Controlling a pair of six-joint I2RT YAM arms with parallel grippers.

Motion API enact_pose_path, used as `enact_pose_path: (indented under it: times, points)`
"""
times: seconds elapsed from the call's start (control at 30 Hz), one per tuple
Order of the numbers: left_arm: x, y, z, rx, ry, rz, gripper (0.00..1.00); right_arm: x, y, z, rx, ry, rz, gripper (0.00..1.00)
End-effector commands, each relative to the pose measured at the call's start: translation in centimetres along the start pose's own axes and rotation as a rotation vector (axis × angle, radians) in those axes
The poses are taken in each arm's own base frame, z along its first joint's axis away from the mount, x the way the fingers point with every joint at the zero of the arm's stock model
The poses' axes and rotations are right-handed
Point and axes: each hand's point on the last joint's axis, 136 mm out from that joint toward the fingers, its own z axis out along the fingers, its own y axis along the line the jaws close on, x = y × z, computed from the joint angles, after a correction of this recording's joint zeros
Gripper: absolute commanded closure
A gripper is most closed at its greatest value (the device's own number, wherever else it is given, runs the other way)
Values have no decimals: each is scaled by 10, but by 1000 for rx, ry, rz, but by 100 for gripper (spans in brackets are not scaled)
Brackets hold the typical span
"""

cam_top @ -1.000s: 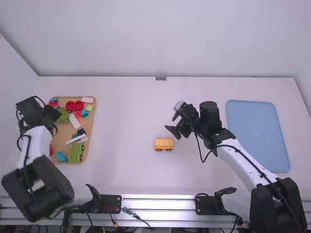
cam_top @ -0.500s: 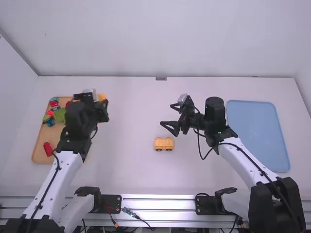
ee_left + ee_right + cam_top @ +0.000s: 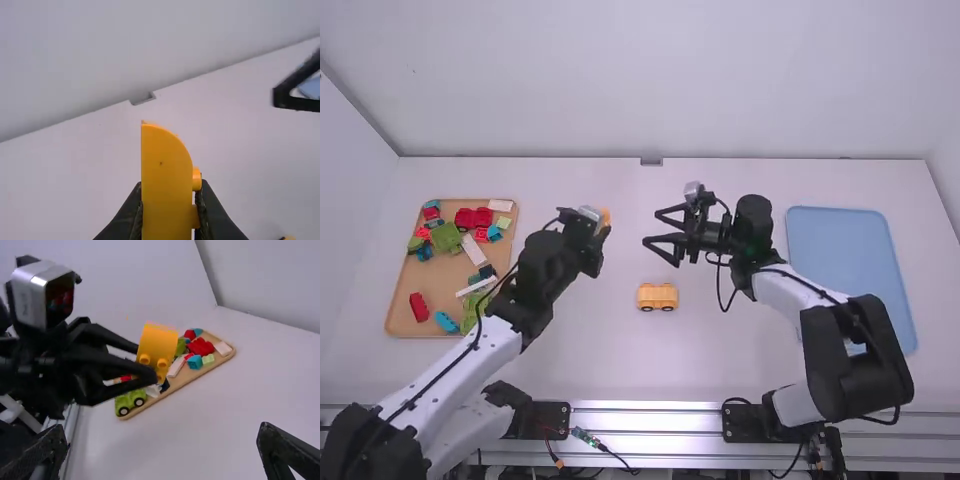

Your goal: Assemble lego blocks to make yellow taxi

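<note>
Left gripper (image 3: 599, 225) is held above the table left of centre, shut on an orange-yellow block (image 3: 605, 216). In the left wrist view the left gripper (image 3: 169, 212) pinches this block (image 3: 165, 180), which has a curved side and round studs. The right wrist view shows the block (image 3: 157, 347) between the left gripper's fingers, clear of the table. Right gripper (image 3: 655, 232) stands open and faces the left one across a gap; in the right wrist view the right gripper (image 3: 162, 452) has nothing between its wide-spread fingers. A yellow wheeled base (image 3: 657, 297) sits on the table nearer the arm bases.
A wooden tray (image 3: 398, 318) at the left holds several red, green, blue and white blocks, among them a green wheeled piece (image 3: 131, 401). A blue tray (image 3: 850, 270) lies at the right, partly behind the right arm. A white wall (image 3: 650, 80) stands behind the table.
From over the wooden tray, my left gripper has swung right to near the table's middle with the orange-yellow block. The right gripper has shifted slightly left and turned toward it. The wheeled base has stayed put.
</note>
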Motion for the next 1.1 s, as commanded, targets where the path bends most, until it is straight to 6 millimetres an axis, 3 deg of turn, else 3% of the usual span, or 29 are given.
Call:
enact_pose_path:
  times: [0.0,0.2,0.6,0.8,1.07]
  points:
    - [9,-16,3,58,8,55,98,-4,1,2,-30,0,60,1]
    - [13,-39,11,110,-9,68,98,-6,-3,3,-12,-15,53,6]
    - [5,-62,23,120,-52,-80,98,-5,-2,22,33,-27,47,11]
    - [2,-58,24,86,-64,-114,98,-6,-7,20,55,-35,53,22]
    - [-1,-71,21,103,-77,-129,98,-6,-8,24,77,-39,57,35]
